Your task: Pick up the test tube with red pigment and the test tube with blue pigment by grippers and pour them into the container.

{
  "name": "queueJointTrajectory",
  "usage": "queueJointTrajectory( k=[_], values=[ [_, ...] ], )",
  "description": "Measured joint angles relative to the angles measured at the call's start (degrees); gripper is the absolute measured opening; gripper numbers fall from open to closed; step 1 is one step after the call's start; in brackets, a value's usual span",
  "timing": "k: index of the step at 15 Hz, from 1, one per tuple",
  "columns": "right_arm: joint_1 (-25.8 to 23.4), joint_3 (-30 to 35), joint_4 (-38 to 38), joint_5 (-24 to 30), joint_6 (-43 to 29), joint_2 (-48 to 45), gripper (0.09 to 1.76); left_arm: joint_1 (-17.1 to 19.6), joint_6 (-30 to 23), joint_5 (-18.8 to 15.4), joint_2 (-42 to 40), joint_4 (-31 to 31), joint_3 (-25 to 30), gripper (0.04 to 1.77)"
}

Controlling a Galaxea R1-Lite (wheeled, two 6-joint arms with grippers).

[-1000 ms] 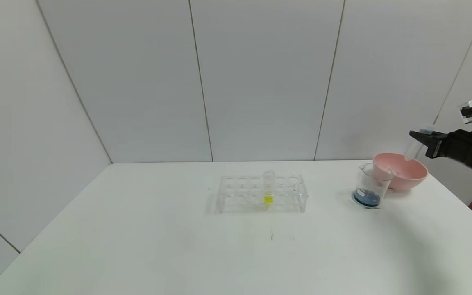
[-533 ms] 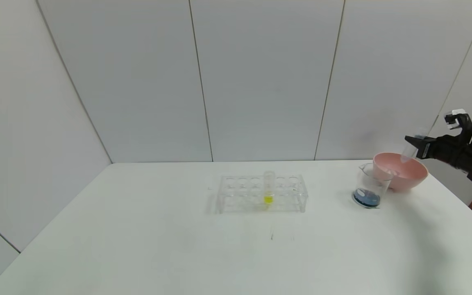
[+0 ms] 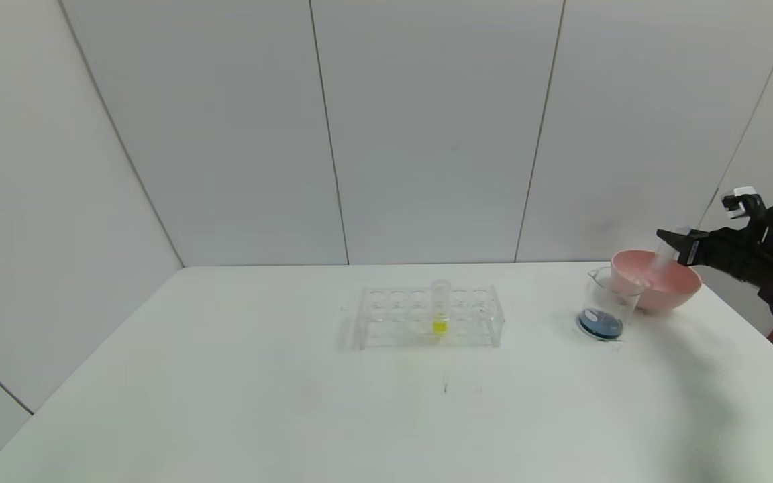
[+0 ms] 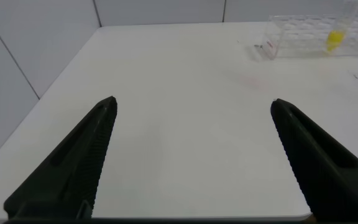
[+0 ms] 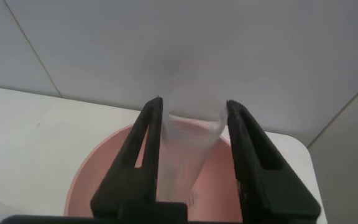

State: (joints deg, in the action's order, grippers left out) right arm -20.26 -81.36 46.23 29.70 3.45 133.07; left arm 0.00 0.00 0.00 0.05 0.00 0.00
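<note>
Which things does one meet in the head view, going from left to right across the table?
Clear tube rack with the yellow tube → glass beaker holding blue liquid → pink bowl → right gripper, letting go of an empty tube above the bowl.

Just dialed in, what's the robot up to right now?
The right gripper is letting go of an emptied test tube over the pink bowl. The beaker beside the bowl already has dark blue liquid in it. The rack holds only the yellow tube. The left gripper hangs open over bare table.
</note>
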Motion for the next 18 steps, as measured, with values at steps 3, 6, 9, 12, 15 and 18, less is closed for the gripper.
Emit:
queueJointTrajectory(
  k=[3,6,9,12,15,18],
  values=[
    [0.1,0.0,0.2,0.0,-0.1,0.0,1.08,0.0,0.0,0.0,0.0,0.0,0.0,1.76],
    [0.5,0.6,0.7,0.0,0.0,-0.2,1.29,0.0,0.0,0.0,0.0,0.0,0.0,1.76],
    [2.4,2.9,1.7,-0.1,-0.1,-1.7,1.42,0.0,0.0,0.0,0.0,0.0,0.0,1.76],
    [7.3,5.7,2.0,-3.6,-0.3,-4.0,1.51,0.0,0.0,0.0,0.0,0.0,0.0,1.76],
    [14.0,8.9,4.7,-9.0,-2.5,-6.4,1.57,0.0,0.0,0.0,0.0,0.0,0.0,1.76],
    [20.7,12.9,6.6,-18.3,-3.6,-9.4,1.62,0.0,0.0,0.0,0.0,0.0,0.0,1.76]
  ],
)
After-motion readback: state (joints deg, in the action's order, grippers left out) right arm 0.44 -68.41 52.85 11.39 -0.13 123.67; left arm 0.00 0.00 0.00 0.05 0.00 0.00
